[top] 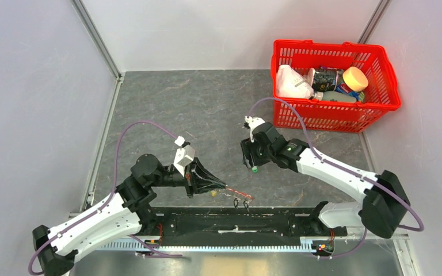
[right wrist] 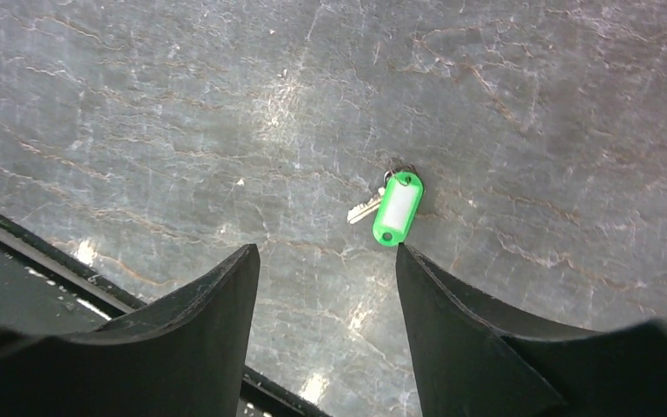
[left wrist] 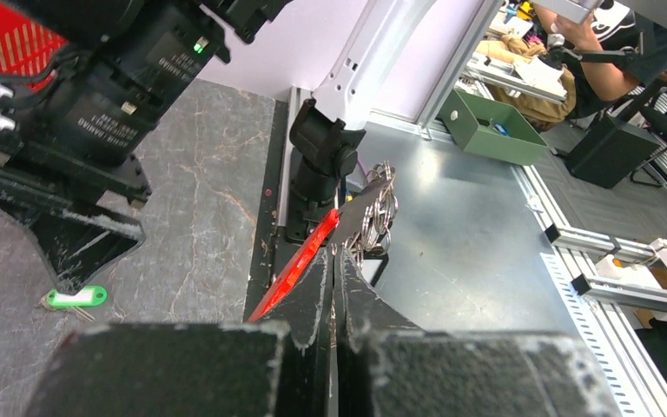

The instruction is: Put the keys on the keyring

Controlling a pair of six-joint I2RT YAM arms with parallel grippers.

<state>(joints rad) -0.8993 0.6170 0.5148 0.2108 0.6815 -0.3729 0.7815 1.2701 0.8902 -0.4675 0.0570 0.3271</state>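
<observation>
My left gripper (top: 225,187) is shut on the keyring (top: 239,192) and holds it high above the table's near edge. In the left wrist view the gripper (left wrist: 334,254) pinches the keyring where its red part (left wrist: 300,265) meets the dark part. Several silvery keys and small rings (left wrist: 379,208) hang on the keyring. A yellow tag (top: 214,194) shows beside the left fingers. A key with a green tag (right wrist: 397,207) lies flat on the table; it also shows in the left wrist view (left wrist: 75,298). My right gripper (right wrist: 326,249) is open and empty, hovering just above this key (top: 255,169).
A red plastic basket (top: 322,122) with bottles and packets stands at the back right. The black rail (top: 230,221) of the arm bases runs along the near edge. Grey walls close the left, back and right sides.
</observation>
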